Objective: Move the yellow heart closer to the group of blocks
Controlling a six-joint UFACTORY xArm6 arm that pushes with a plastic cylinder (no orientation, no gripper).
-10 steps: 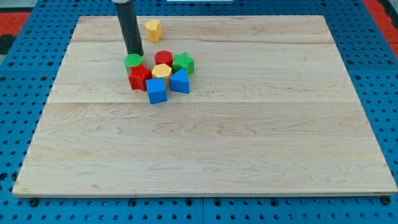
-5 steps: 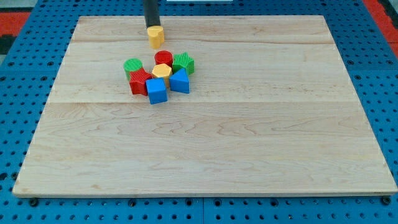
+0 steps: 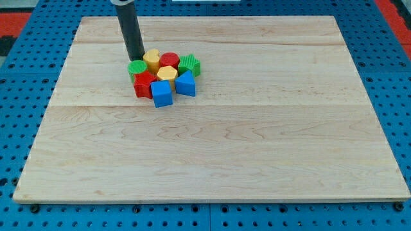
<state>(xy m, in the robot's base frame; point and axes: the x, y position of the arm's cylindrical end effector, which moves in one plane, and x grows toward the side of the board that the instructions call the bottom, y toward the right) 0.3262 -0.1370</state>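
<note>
The yellow heart (image 3: pixel 152 59) sits at the top of the group, touching the red round block (image 3: pixel 169 60) and the green round block (image 3: pixel 136 67). The group also holds a green star-like block (image 3: pixel 189 65), a yellow hexagon (image 3: pixel 167 73), a red block (image 3: pixel 144 83) and two blue blocks (image 3: pixel 162 94) (image 3: pixel 185 84). My tip (image 3: pixel 135 58) stands just left of the yellow heart, right above the green round block.
The wooden board (image 3: pixel 257 128) lies on a blue pegboard (image 3: pixel 19 96). The blocks are bunched in the board's upper left part.
The yellow heart has slid down the view from near the top edge into the group. My tip has moved down and left, from above the heart to its left side.
</note>
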